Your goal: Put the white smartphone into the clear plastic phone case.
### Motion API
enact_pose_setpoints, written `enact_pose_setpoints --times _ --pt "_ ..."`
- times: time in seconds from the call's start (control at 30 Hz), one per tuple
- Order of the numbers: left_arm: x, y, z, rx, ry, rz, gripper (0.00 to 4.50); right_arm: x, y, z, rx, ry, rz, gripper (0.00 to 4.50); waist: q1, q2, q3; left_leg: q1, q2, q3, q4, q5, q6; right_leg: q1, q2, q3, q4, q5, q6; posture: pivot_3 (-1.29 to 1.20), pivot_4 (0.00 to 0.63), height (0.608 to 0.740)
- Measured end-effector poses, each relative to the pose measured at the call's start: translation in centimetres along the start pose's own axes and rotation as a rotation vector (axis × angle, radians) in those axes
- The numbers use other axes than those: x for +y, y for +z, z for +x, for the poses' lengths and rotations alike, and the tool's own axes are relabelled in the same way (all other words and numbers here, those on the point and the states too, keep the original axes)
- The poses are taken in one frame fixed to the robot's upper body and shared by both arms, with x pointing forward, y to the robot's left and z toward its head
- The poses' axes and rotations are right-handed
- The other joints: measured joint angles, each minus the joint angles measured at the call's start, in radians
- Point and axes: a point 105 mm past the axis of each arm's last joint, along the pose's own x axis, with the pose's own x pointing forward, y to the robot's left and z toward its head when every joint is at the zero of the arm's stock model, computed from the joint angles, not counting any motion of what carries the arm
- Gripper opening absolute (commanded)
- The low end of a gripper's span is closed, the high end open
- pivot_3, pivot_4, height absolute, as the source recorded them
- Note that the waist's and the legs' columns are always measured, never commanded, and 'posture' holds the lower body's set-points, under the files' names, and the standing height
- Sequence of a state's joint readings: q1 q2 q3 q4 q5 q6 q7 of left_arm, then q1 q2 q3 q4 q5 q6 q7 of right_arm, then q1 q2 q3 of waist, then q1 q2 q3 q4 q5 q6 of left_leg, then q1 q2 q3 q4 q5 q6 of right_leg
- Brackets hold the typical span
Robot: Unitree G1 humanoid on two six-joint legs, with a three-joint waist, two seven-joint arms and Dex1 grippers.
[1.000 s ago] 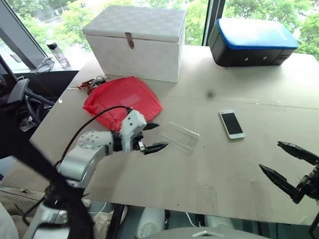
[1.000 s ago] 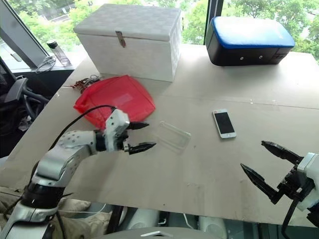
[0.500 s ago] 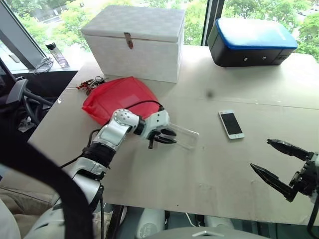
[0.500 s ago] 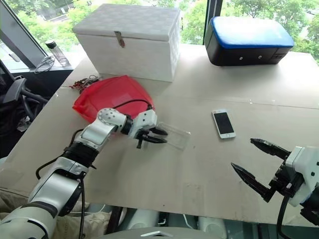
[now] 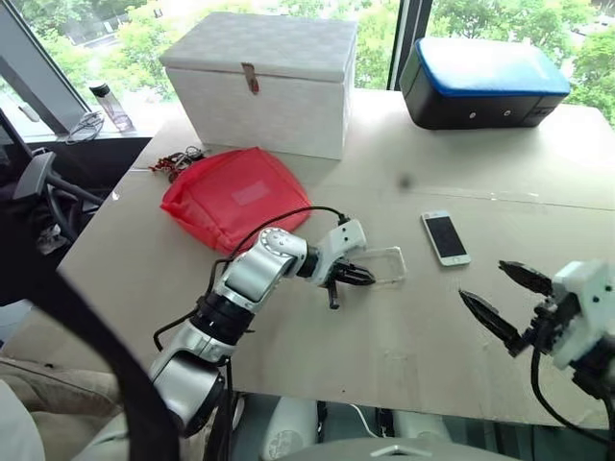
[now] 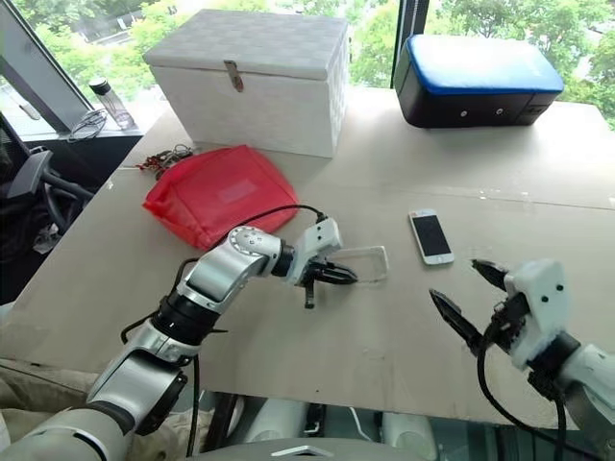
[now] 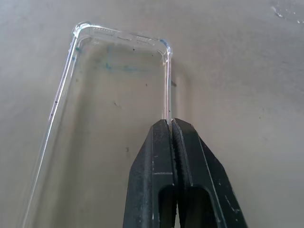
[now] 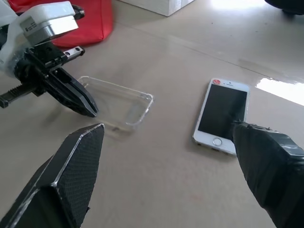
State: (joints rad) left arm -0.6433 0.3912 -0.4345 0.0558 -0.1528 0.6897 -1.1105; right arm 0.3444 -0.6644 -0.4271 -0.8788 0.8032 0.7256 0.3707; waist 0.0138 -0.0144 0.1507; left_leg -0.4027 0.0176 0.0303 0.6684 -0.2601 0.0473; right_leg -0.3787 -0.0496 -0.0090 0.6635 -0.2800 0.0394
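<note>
The clear plastic phone case (image 5: pixel 386 263) lies flat on the tan table (image 5: pixel 404 346), near the middle. My left gripper (image 5: pixel 366 278) reaches in from its left and is shut on the long side wall nearest me; in the left wrist view the thin rim (image 7: pixel 167 80) runs in between the closed fingertips (image 7: pixel 161 130). The white smartphone (image 5: pixel 445 237) lies screen up just right of the case, a small gap apart. My right gripper (image 8: pixel 166 126) hovers open above the table's near right, nothing between its fingers (image 8: pixel 78 161), facing the phone (image 8: pixel 223 115) and the case (image 8: pixel 121 102).
A red mesh bag (image 5: pixel 235 195) lies left of the case, with keys (image 5: pixel 178 158) beside it. A white lidded box (image 5: pixel 264 77) and a black case with a blue top (image 5: pixel 485 82) stand at the back. The table's front edge is well below both grippers.
My left gripper swung right and shut on the case's rim; the case has shifted right, nearer the phone. My right gripper has moved in toward the table's middle, still open.
</note>
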Motion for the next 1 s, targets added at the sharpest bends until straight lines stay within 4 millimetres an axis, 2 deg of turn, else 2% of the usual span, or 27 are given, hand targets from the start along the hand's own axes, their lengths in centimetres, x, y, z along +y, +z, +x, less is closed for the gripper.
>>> enact_pose_setpoints --times 0.03,0.13,0.17,0.2,0.23,0.33,0.47,0.6,0.67,0.77,0.83,0.97,1.0 --pt "-0.1 0.2 0.1 -0.008 -0.010 -0.003 0.56 -0.6 0.0 0.5 0.006 -0.023 0.008 4.50 0.000 0.000 0.000 0.000 0.000 0.000 0.000 0.000 0.000 0.000 0.000 0.000 0.000 0.000 0.000 0.00 0.150 0.740" --pt "-0.7 0.5 0.0 -0.023 -0.061 -0.039 1.61 -2.6 -1.0 2.6 0.080 -0.097 0.005 4.50 -0.001 0.000 0.000 -0.001 0.000 0.000 0.000 0.000 0.000 -0.001 0.002 0.000 0.000 0.000 0.000 0.00 0.150 0.740" --pt "-0.6 0.6 -0.2 -0.034 -0.058 -0.050 2.22 -2.8 -1.1 3.2 0.095 -0.106 0.001 4.50 -0.001 0.000 0.000 -0.001 0.000 0.000 0.000 0.000 0.000 -0.001 0.002 0.000 0.000 0.000 0.000 0.00 0.150 0.740" --pt "-0.4 0.9 -0.6 -0.056 -0.046 -0.061 2.56 -2.9 -1.2 4.1 0.105 -0.112 -0.004 4.50 -0.003 0.000 0.001 -0.002 0.000 -0.001 0.000 0.000 0.000 -0.002 0.002 0.000 0.000 0.000 0.000 0.00 0.150 0.740" --pt "-0.2 1.4 -1.7 -0.099 -0.026 -0.055 3.06 -3.2 -1.1 5.5 0.109 -0.123 -0.001 4.50 -0.009 0.001 0.001 -0.003 0.001 -0.001 0.000 0.000 0.000 -0.004 0.003 0.001 0.000 0.000 0.000 0.00 0.150 0.740" --pt "-0.3 2.7 -4.1 -0.197 0.015 -0.019 4.46 -3.5 -1.8 7.5 0.138 -0.157 0.013 4.50 -0.009 0.002 0.000 -0.010 0.001 -0.005 0.000 0.001 -0.001 -0.010 0.003 0.000 0.001 0.000 0.000 0.00 0.150 0.740" --pt "-1.6 2.4 -6.2 -0.300 0.068 -0.023 4.46 -4.0 -4.6 9.6 0.225 -0.211 0.039 4.50 -0.003 0.002 0.000 -0.015 -0.001 -0.004 0.000 0.003 -0.005 -0.016 0.001 0.000 0.000 0.000 0.000 0.00 0.150 0.740" --pt "-2.3 2.3 -8.8 -0.403 0.164 -0.036 4.46 -4.7 -4.8 10.9 0.228 -0.251 0.025 4.50 -0.004 0.001 0.000 -0.013 -0.001 -0.004 0.000 0.003 -0.005 -0.014 0.000 0.000 0.001 0.000 0.000 0.00 0.150 0.740" --pt "-2.9 1.4 -10.0 -0.430 0.221 0.003 4.46 -4.6 -5.0 11.5 0.229 -0.254 0.043 4.50 -0.012 0.001 -0.001 -0.010 -0.001 -0.004 0.000 0.000 -0.001 -0.012 0.000 0.000 0.002 0.001 0.000 0.00 0.150 0.740" --pt "-4.5 1.2 -11.6 -0.540 0.200 0.110 4.46 -5.0 -5.1 12.1 0.233 -0.276 0.087 4.50 -0.019 0.001 -0.001 -0.006 0.000 -0.006 0.001 0.001 -0.001 -0.007 0.000 -0.001 0.002 0.002 -0.003 0.00 0.150 0.740" --pt "-4.9 1.5 -12.7 -0.579 0.201 0.077 4.46 -5.3 -5.3 12.3 0.253 -0.288 0.116 4.50 -0.014 0.001 -0.001 0.002 0.000 -0.007 0.001 0.001 -0.001 0.001 -0.001 -0.002 0.001 0.003 -0.005 0.00 0.150 0.740" --pt "-5.1 1.1 -12.7 -0.566 0.257 0.056 4.46 -5.6 -5.5 12.0 0.283 -0.282 0.138 4.50 -0.006 0.000 -0.002 0.006 -0.001 -0.006 0.001 0.001 -0.001 0.005 -0.003 -0.002 -0.001 0.001 -0.009 0.00 0.150 0.740" --pt "-5.1 0.8 -12.4 -0.550 0.266 0.029 4.50 -5.6 -5.6 11.8 0.294 -0.279 0.141 3.99 -0.001 -0.001 -0.003 0.006 -0.001 -0.006 0.001 0.001 -0.001 0.005 -0.003 -0.002 -0.001 0.001 -0.008 0.00 0.150 0.740"
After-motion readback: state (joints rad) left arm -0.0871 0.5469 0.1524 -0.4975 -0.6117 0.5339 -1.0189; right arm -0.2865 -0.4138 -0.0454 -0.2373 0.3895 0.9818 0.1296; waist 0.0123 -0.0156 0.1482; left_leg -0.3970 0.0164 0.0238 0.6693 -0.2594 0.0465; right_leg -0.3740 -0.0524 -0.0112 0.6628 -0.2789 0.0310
